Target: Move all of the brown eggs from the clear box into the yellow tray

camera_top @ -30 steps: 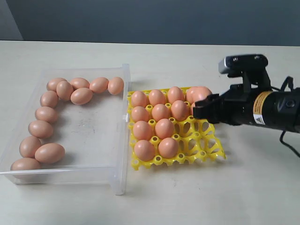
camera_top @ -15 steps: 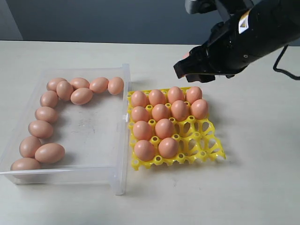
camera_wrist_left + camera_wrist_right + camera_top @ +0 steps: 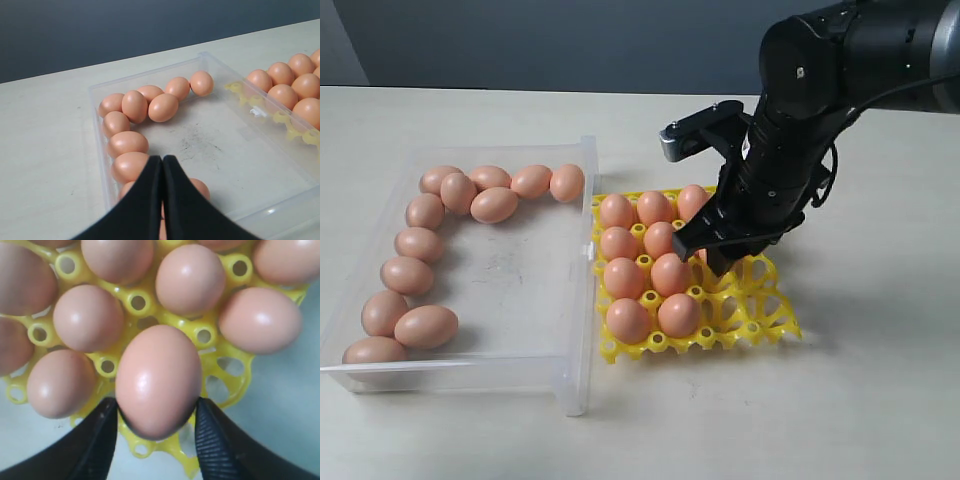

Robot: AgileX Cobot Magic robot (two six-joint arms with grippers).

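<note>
1. Pale surface [image 3: 880, 400] under a dark far wall carries everything. The clear box [image 3: 575, 300] lies on the left with the yellow tray [image 3: 760, 320] just beside its right wall, which keeps each carry short.
2. Inside the clear box, brown eggs [image 3: 425, 327] line the left and far walls, and its middle is bare.
3. The tray's left and far cups are filled, while the near-right cups stand empty.
4. The right fingers [image 3: 95, 440] hang over the tray's middle-right, partly spread. Both press the flanks of a held egg [image 3: 159, 380] above an empty cup; whether it is seated I cannot tell.
5. The left fingers [image 3: 145, 200] are pressed together, empty, off on the near side, pointing across the box.
</note>
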